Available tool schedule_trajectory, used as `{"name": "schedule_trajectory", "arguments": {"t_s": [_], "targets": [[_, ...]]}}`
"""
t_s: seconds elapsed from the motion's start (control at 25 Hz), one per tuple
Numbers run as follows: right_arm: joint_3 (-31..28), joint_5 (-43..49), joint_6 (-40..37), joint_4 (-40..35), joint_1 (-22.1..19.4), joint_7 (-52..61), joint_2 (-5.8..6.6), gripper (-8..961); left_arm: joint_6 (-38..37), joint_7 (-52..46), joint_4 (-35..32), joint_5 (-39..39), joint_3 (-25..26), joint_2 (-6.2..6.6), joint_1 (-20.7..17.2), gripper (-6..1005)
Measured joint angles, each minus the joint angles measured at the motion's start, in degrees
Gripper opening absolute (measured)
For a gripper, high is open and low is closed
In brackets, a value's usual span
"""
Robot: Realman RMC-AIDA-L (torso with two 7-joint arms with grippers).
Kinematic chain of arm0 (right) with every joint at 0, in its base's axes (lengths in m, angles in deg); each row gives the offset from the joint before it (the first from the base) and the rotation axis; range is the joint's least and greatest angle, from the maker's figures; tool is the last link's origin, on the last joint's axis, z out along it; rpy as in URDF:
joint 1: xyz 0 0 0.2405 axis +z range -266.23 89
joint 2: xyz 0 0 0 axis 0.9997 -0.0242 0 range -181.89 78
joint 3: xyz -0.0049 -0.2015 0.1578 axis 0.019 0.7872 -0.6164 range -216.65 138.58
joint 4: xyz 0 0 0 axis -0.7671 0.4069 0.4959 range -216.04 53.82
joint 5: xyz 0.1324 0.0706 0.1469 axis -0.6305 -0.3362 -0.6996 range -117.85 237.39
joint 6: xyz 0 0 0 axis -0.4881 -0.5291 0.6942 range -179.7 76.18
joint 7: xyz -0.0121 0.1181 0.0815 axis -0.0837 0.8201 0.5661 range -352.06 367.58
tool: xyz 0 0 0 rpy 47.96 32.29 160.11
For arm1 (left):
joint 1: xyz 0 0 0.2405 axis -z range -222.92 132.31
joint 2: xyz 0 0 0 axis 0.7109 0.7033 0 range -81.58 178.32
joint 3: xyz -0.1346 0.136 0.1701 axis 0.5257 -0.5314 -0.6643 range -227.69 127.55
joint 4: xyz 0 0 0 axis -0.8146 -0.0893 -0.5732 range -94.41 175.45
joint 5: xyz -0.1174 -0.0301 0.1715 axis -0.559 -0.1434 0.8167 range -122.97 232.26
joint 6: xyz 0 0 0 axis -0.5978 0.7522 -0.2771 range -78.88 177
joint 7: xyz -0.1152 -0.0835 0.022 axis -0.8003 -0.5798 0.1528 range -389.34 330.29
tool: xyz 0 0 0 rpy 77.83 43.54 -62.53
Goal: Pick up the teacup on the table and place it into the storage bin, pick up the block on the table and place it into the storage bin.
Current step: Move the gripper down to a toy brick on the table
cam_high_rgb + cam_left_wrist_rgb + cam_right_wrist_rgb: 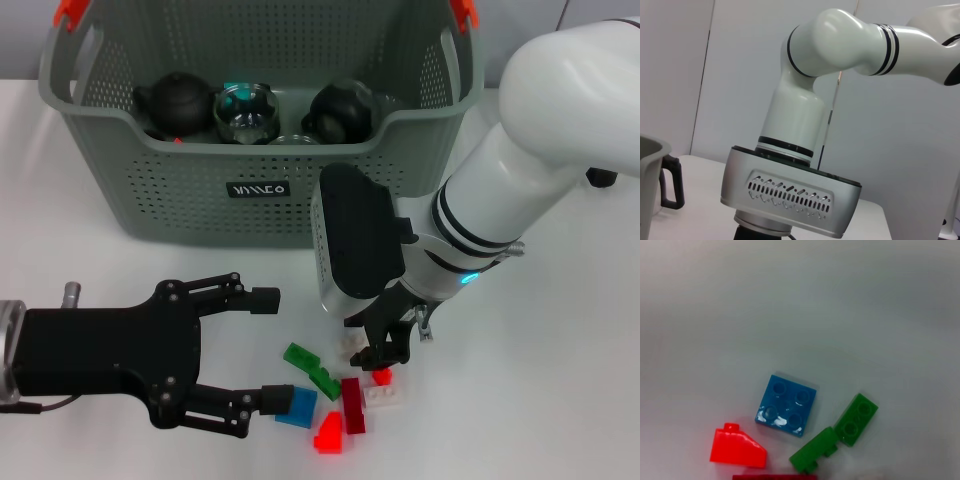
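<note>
The right gripper (383,352) was lowered onto the table (560,400) over a cluster of small blocks, well in front of the storage bin (265,130). Its dark fingers (375,335) pointed downward, with the tips set just beside a white block (352,344) and a small red block (382,377). Whether those fingers had closed on either piece cannot be told from the views.

The other blocks lay on the table on the side of the right gripper away from the storage bin. A second white block (385,396) sat touching the small red one. A dark red bar (352,404) lay next to it. Two green bricks (312,368) lay end to end, slightly angled to each other. A blue square plate (297,407) and a bright red sloped piece (329,433) were the farthest from the storage bin.

The left gripper (268,347) was held level above the table, in front of the storage bin. Its fingers (250,297) were spread wide and held nothing. The lower fingertip was well above the table.

The storage bin stood at the far side of the table. Inside it were a dark teapot (176,103), a glass cup (245,110) and a dark round vessel (338,112).
</note>
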Motion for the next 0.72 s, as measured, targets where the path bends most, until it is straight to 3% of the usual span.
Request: {"name": "schedule_trajectory", "arguments": {"t_s": [0.72], "targets": [[0.6, -0.4, 1.2, 2.0, 0.6, -0.2, -0.26, 392, 0.0, 0.2, 0.0, 0.0, 0.0, 0.09, 0.1, 949]]}}
